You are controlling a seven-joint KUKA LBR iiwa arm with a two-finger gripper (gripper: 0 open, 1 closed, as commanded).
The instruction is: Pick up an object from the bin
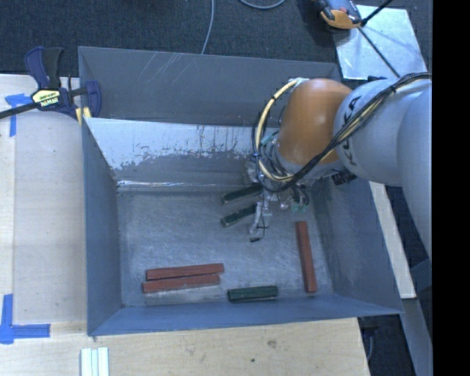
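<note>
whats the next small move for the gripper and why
Probably nudge left in the view and lower onto the nearer dark green bar: the gripper hangs at that bar's right end, with a second dark green bar lying just beyond it.

The claw (257, 228) hangs just beside a dark bar (238, 217) in the bin (100, 220).

Overall light: even and moderately bright, falling on the grey bin (103, 242) from above.
Brightest patch: the lower band of the far wall (176, 143), washed pale, its scratches standing out.
Glare: a soft highlight on top of the orange cover (312, 121); a mottled sheen across the bin floor (176, 228).
Shade: the left wall and the top strip of the far wall sit darker.
Shadow: soft-edged, on the right wall beneath the arm (389, 132).
Surroundings: dark cloth (147, 22) behind, bright pale board (44, 220) at left.
</note>
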